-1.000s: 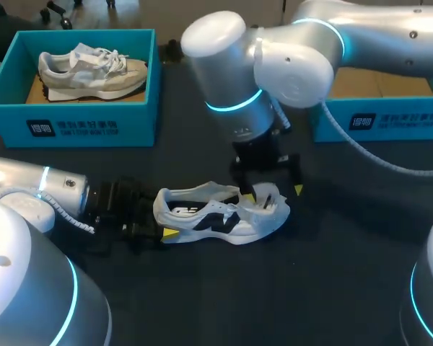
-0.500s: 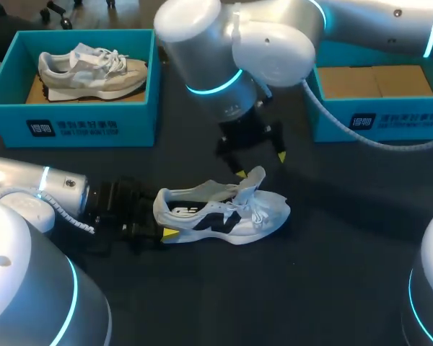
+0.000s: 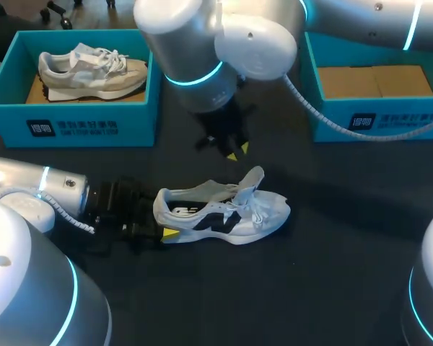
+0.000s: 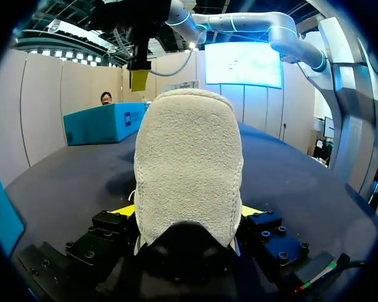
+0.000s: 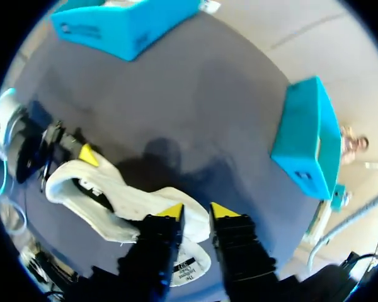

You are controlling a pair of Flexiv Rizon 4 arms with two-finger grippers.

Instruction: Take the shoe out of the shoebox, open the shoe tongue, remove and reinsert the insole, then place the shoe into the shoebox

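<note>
left gripper (image 3: 162, 222) is clamped on the heel of the white shoe (image 3: 224, 210). in the left wrist view the heel fills the space between its fingers, with a yellow tip against each side. the shoe lies on its sole on the dark tabletop (image 3: 332, 245). its long axis runs straight out ahead of the left gripper, heel at the fingers and toe at the far end.

right gripper (image 3: 237, 151) hangs above the shoe, apart from it. its fingers are partly closed with a clear gap between them, and they hold nothing. in the right wrist view the shoe lies under the right gripper (image 5: 196, 211) and crosswise to its fingers. the tongue (image 3: 254, 179) stands up out of the opening, just under and ahead of the right gripper and not touching it.

judgement: the tongue looks open and the insole pull comes next. the key relation is that the shoe mouth sits below and to the left of the right gripper, between the raised tongue and the heel clamp. the right arm is the free one and the nearer one to the opening, and it would need to spread its fingers first. the insole itself can't be told apart inside the dark opening.

counts:
- 2 shoes: the white one on the tabletop, and a grey shoe (image 3: 94, 68) in a box beyond the left gripper
- 2 teal boxes: the occupied shoebox (image 3: 72, 126) and the empty shoebox (image 3: 375, 122), which is off to the right gripper's outer side
- 2 grippers
</note>
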